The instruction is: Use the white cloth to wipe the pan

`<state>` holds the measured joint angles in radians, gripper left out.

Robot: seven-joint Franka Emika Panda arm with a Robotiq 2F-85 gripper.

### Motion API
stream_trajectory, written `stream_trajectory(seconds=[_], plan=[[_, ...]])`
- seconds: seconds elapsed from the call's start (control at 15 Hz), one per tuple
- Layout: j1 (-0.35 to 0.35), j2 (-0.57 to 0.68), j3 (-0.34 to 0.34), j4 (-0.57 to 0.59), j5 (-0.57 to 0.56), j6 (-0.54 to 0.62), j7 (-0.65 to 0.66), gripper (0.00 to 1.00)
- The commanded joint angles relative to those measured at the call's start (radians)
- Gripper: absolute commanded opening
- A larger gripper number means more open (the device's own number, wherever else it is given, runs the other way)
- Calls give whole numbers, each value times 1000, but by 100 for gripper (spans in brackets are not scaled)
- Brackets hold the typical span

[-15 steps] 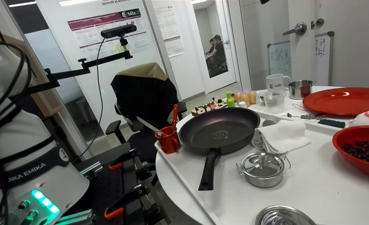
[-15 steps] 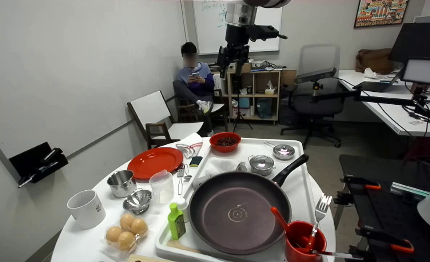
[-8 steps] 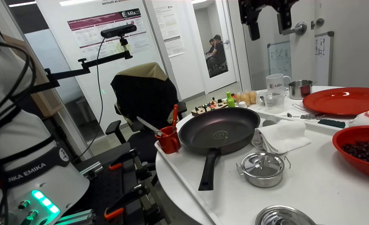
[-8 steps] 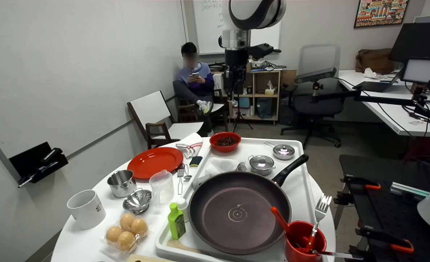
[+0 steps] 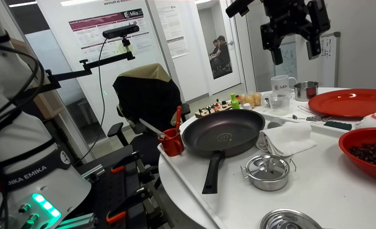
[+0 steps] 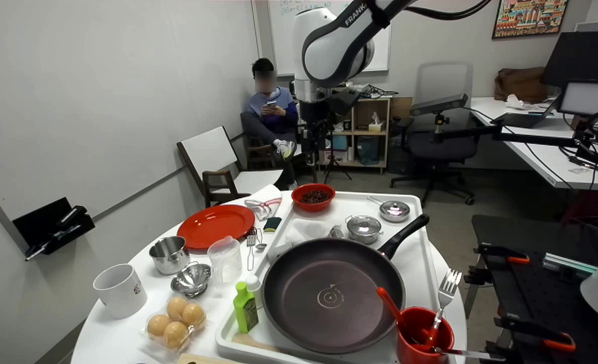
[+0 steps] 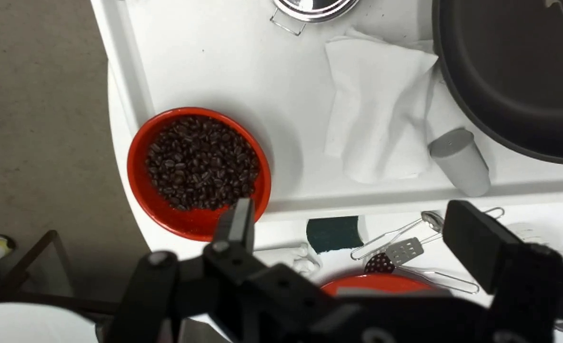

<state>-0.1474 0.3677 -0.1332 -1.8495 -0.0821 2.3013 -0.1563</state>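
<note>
The white cloth lies folded on the white tray beside the pan. It also shows in an exterior view, partly hidden behind the pan, and in the wrist view, near one corner of the pan rim. The dark frying pan sits upright and empty; it shows in the other views too. My gripper is open and empty, pointing down high above the table. In the wrist view its spread fingers have nothing between them at finger height; the cloth is ahead of them.
A red bowl of dark beans stands near the cloth. A lidded steel pot and a grey cylinder are close by. A red mug with cutlery stands by the pan. A red plate and small utensils lie outside the tray rim.
The arm has come into view and lowered; the open gripper has moved down over the table's far side in the exterior views. The cloth and pan have not moved.
</note>
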Motion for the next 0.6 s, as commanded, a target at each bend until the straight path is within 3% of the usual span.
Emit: stream_trajectory(seconds=[0.0, 0.53], plan=[[19, 68, -2, 24, -54, 71, 45, 100], [78, 137, -33, -3, -166, 197, 156, 100]])
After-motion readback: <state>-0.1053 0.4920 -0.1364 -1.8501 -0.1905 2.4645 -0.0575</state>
